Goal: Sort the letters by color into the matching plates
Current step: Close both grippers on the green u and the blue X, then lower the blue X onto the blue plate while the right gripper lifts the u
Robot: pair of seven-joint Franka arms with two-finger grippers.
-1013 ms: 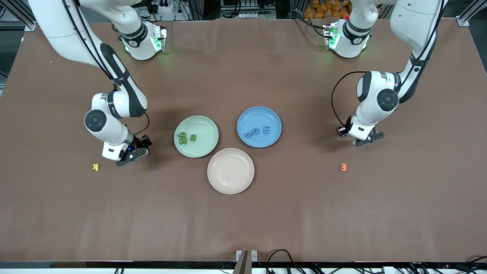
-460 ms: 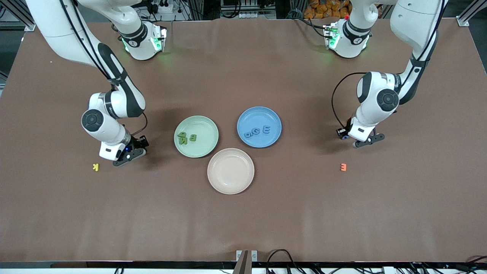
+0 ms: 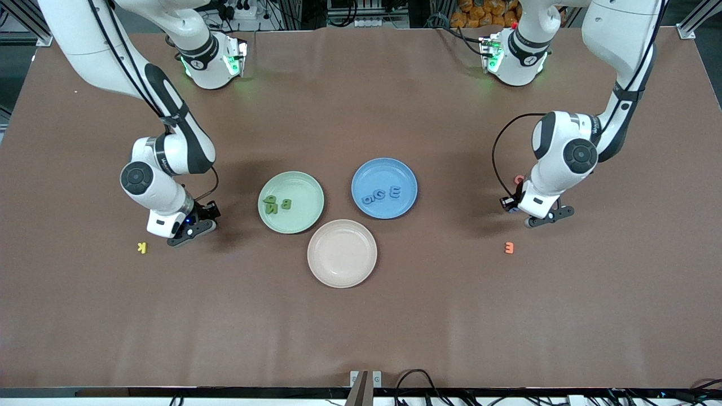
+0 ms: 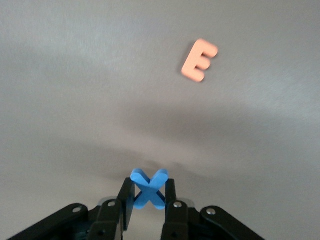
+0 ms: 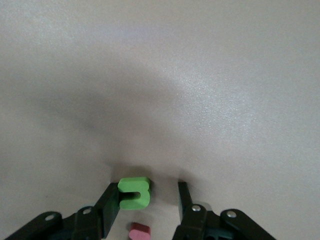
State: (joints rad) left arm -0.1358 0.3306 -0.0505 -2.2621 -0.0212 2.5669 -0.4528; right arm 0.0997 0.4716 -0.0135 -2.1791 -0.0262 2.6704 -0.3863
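My left gripper [image 4: 148,187] is shut on a blue X letter [image 4: 148,194] and holds it just above the bare table, near the orange E [image 4: 200,60]. In the front view this gripper [image 3: 544,219] is toward the left arm's end of the table. My right gripper [image 5: 148,192] is low at the table, open around a green letter [image 5: 134,193] that lies against one finger, with a gap to the other. The green plate [image 3: 299,220] holds green letters [image 3: 278,204]. The blue plate [image 3: 384,169] holds three blue letters [image 3: 381,195].
An empty beige-pink plate [image 3: 342,253] lies nearer to the front camera than the two other plates. A yellow K [image 3: 142,247] lies beside my right gripper [image 3: 190,230]. An orange E [image 3: 509,247] lies near the left gripper. A pink piece [image 5: 139,231] lies between the right fingers.
The left gripper, holding the blue X, has shifted a little toward the front camera. The right gripper has slid slightly toward the yellow K and its fingers have narrowed around the green letter.
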